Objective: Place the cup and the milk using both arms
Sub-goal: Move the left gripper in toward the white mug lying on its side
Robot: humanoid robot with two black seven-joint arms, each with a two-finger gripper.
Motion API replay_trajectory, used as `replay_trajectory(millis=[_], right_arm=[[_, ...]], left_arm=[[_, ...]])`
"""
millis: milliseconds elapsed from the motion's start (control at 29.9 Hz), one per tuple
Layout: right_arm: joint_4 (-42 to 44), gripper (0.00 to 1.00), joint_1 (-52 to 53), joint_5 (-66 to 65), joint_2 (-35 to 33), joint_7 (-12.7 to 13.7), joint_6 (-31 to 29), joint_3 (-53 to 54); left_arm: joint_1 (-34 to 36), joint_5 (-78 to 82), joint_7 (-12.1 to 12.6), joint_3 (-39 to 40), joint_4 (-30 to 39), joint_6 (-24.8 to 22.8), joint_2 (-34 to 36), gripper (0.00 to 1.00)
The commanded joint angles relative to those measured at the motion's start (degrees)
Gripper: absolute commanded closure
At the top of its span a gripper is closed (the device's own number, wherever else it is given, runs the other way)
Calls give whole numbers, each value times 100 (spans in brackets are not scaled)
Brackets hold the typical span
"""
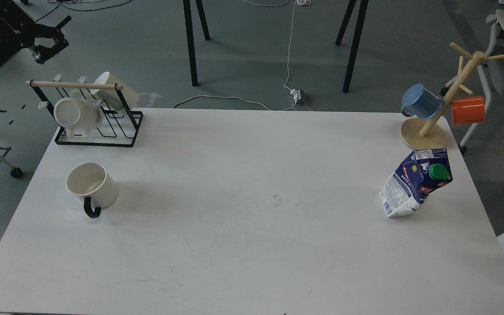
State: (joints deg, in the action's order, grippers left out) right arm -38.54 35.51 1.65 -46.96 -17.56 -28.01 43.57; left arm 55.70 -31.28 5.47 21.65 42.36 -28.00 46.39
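The cup [92, 185], a white mug with a cream inside and a black loop handle facing the near edge, stands upright on the left of the white table [252, 227]. The milk [414, 184], a blue and white carton with a green cap, stands on the right side. My left gripper [55, 35] hangs at the top left, beyond the table's far left corner and well away from the cup. Its two fingers are spread, with nothing between them. The right arm is out of view.
A black wire rack [99, 124] with a wooden bar holds white mugs at the table's far left corner. A wooden mug tree [435, 118] carrying a blue mug [420, 101] and an orange mug [468, 110] stands at the far right corner, just behind the milk.
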Motion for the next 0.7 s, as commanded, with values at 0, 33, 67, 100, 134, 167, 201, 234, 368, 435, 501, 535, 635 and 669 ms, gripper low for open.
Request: replay_trajectory(millis=[0,33,67,100,134,167,201,234,368,435,501,535,635,669], right_arm=[[-5,0,-9,10,3,24,1,28],[-5,0,-9,10,3,24,1,29],[-5,0,-9,10,3,24,1,29],[-5,0,-9,10,3,24,1,29],[-5,0,-18,10,3,16,1,29],[4,0,-18,10,3,24,1,29],[4,0,-44,10,3,24,1,29],[4,0,-79,10,-6,24,1,37],[30,0,-141,28,-24,15,1,81],[13,0,-150,28,-24,15,1,81],[4,0,-150,28,-32,15,1,81],[4,0,-150,28,-32,15,1,81],[13,0,-150,28,-41,15,1,81],[13,0,-150,28,-50,15,1,73]], left_arm=[[-418,-10,-71,15,-43,0,-7,0],[-506,-10,-133,32,-52,0,-7,0],[-603,-18,-247,50,-61,0,10,0],[-665,-45,-291,76,-79,0,19,0],[-709,-71,-361,111,-148,0,37,0],[-744,-89,-371,137,-341,0,37,0],[-753,-141,-397,164,-647,0,-7,0],[-771,-220,-449,225,-1155,0,-50,0],[-771,-291,-555,716,-2503,0,-892,0],[-692,-239,-686,849,-2994,0,-1184,0],[-683,-151,-853,788,-3250,0,-1167,0],[-692,-46,-872,753,-3356,0,-1141,0],[-395,621,-924,211,-3892,0,-913,0],[-167,814,-933,-88,-4024,0,-886,0]])
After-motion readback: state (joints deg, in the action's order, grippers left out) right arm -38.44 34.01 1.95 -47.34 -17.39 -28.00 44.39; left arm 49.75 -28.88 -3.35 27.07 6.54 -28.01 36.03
